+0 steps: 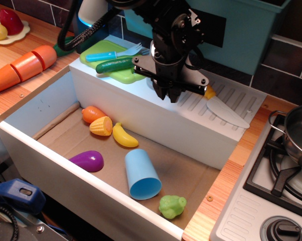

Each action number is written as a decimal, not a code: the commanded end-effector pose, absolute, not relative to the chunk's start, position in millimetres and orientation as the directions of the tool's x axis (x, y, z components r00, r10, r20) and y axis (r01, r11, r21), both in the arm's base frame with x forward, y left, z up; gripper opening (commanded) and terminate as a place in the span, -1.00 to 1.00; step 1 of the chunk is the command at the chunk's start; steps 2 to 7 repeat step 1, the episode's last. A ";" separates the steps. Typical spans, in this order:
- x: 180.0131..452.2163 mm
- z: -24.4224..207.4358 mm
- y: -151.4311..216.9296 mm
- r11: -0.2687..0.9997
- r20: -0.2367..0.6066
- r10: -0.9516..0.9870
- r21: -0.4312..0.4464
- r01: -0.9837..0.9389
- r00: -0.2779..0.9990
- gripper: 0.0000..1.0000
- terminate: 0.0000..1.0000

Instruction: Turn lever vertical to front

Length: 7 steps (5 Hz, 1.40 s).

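— Start at the left, what do you see?

— A sliced toy carrot (21, 66) on the wooden tabletop (20, 95), then a green cutting board (113, 61) with a cucumber (117, 64) and a little fork (113, 52) on the white ledge. Below that, the sink basin (40, 108) holds a corn cob (101, 126), a banana (125, 135), a purple eggplant (88, 160) and a blue cup (141, 174) lying on its side.

— And the lever?

— I can't see it. The arm's black head sits right over the tap spot, so the lever must be somewhere underneath it. The pincer (168, 94) points down at the ledge there, its tips close together, but whether it's pinching the lever or just pressed shut I cannot tell.

— So how should it handle the turn?

— I'd say gently and in an arc towards the basin, following the knob's pivot rather than dragging straight. A slim paddle like that probably slips out if the grip is shallow.

— Anything to mind on the right?

— The yellow-handled knife (222, 108) lies just beside the pincer on the drain grooves; a wide swing could knock it. The pot (299, 133) on the stove is well apart.
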<state>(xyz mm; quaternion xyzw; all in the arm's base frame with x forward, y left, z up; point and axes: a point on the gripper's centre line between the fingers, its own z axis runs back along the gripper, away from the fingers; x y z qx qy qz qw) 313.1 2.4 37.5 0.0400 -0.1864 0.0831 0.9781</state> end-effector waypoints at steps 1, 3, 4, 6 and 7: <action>306.2 39.9 1.6 0.985 0.330 0.143 0.041 -0.166 0.933 1.00 1.00; 306.2 39.9 1.6 0.985 0.330 0.143 0.041 -0.166 0.933 1.00 1.00; 306.2 39.9 1.6 0.985 0.330 0.143 0.041 -0.166 0.933 1.00 1.00; 306.2 39.9 1.6 0.985 0.330 0.143 0.041 -0.166 0.933 1.00 1.00; 306.2 39.9 1.6 0.985 0.330 0.143 0.041 -0.166 0.933 1.00 1.00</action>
